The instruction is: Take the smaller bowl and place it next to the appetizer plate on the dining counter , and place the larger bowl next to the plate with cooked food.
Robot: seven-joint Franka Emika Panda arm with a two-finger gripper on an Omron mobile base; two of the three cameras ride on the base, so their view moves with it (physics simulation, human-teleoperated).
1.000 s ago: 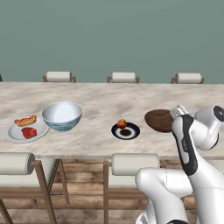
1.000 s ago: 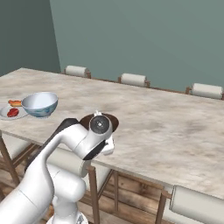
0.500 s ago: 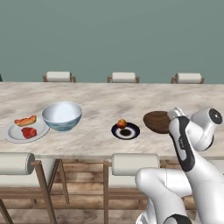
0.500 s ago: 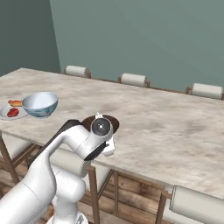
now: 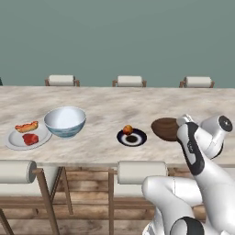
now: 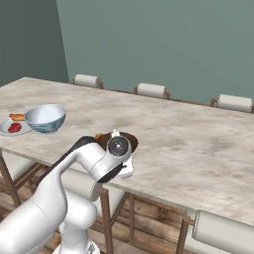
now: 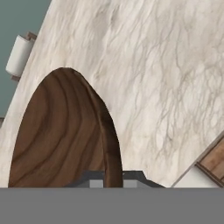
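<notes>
We clamp our fingers [image 7: 112,179] on the brown bowl's [image 5: 164,128] rim, near the bench's [image 5: 137,103] front edge, beside the dark plate [image 5: 131,137].

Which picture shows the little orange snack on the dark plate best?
The left base view: the orange morsel sits unblocked on the appetizer plate. In the right base view just a sliver of orange peeks past the arm.

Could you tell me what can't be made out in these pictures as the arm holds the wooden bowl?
- Gripper: hand view, fingertips cut off by the bottom edge; in both base views the arm covers it.
- Wooden bowl: left base view, right side behind the arm; right base view, mostly behind the wrist.
- Dark plate: right base view, behind the arm.
- Morsel: too small to identify.
</notes>
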